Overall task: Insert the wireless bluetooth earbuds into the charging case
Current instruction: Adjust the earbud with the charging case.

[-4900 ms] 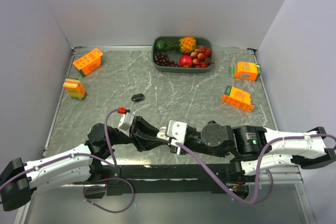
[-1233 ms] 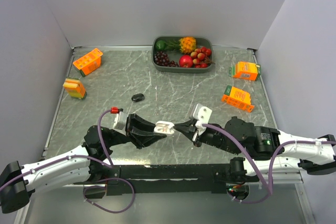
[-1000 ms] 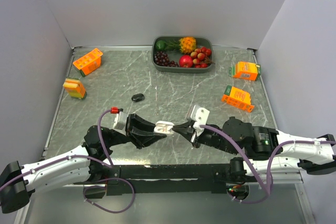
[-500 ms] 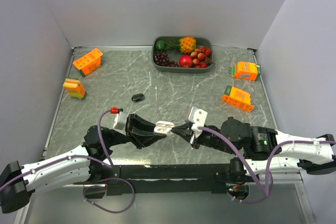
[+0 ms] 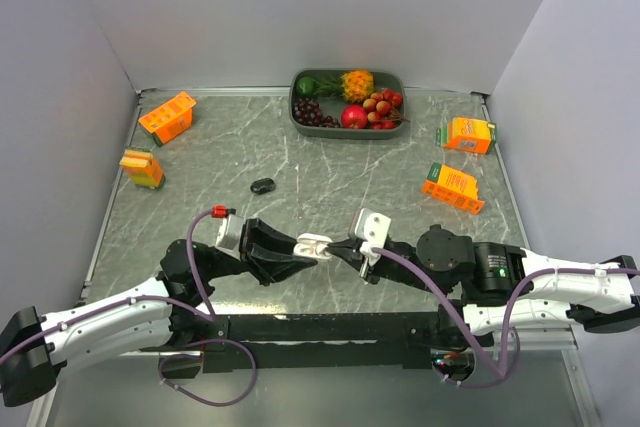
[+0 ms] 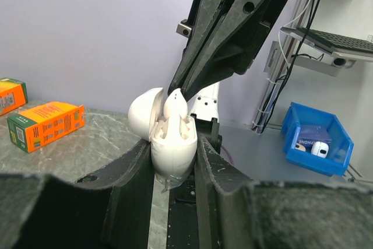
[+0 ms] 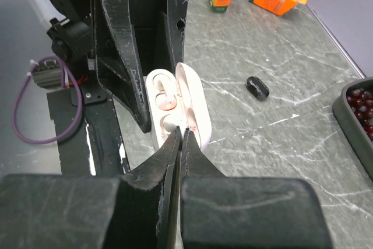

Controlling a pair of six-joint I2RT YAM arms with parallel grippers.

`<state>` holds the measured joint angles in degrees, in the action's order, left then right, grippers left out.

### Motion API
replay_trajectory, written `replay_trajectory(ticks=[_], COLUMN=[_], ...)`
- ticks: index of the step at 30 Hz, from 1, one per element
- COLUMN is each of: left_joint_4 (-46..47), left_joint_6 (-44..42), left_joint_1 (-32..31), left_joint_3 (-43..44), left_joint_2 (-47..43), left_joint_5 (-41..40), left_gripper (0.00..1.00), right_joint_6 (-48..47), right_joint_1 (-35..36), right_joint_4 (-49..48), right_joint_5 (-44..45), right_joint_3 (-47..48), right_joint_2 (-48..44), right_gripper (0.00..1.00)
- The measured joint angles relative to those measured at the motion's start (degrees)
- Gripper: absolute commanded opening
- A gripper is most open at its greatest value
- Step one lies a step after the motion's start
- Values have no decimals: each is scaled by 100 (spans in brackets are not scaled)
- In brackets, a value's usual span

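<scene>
My left gripper (image 5: 306, 248) (image 6: 173, 141) is shut on the white charging case (image 5: 312, 244) (image 6: 172, 157), which it holds upright above the table's near middle. The lid (image 6: 143, 112) (image 7: 193, 98) is swung open. A white earbud (image 6: 175, 104) stands in one slot, poking above the rim. My right gripper (image 5: 331, 248) (image 7: 181, 129) is shut, and its tips rest on top of that bud at the case's mouth. The other slot (image 7: 168, 102) shows pink inside. No other earbud can be made out for certain.
A small glossy black oblong thing (image 5: 263, 186) (image 7: 257, 88) lies on the marble table left of centre. A grey tray (image 5: 296, 119) of fruit stands at the back. Orange cartons sit at left (image 5: 167, 117) (image 5: 142, 168) and right (image 5: 468, 134) (image 5: 453, 187).
My right gripper has shut and moved left from a short gap beside the case until its tips meet the bud in the case. The left gripper and case have stayed put.
</scene>
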<state>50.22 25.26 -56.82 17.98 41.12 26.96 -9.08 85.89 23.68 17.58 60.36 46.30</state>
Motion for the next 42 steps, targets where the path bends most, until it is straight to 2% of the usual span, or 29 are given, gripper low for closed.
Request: replay_trajectory(ticks=[17,20,21,24,29,32,34,37,38,39,42], left_joint_4=[-33,-42,-44,-35,-44,-11,-7,11,13,15,15], left_joint_6=[2,0,0,0,-9,-9,-7,-7,-7,-7,-4], left_joint_1=[0,0,0,0,2,2,2,0,0,0,0], left_joint_3=[0,0,0,0,-2,-2,-2,-2,-2,-2,-2], left_joint_2=[28,35,35,35,48,48,48,48,48,48,50], left_joint_5=[66,66,68,72,55,15,15,20,22,22,24], left_gripper=[1,1,1,1,1,1,1,1,1,1,1], right_joint_6=[-131,-149,-151,-175,-186,-188,-190,-195,-184,-192,-160], right_joint_1=[0,0,0,0,2,11,11,11,11,11,11], right_joint_4=[98,118,120,131,142,160,162,160,162,162,151], right_joint_5=[-120,-118,-118,-111,-101,-131,-131,-39,52,131,337], right_joint_3=[-50,-48,-48,-46,-26,-26,-24,24,70,122,205], right_joint_2=[98,109,114,114,72,0,-63,-160,-168,-168,-136], right_gripper=[0,16,24,35,42,43,42,27,12,6,0])
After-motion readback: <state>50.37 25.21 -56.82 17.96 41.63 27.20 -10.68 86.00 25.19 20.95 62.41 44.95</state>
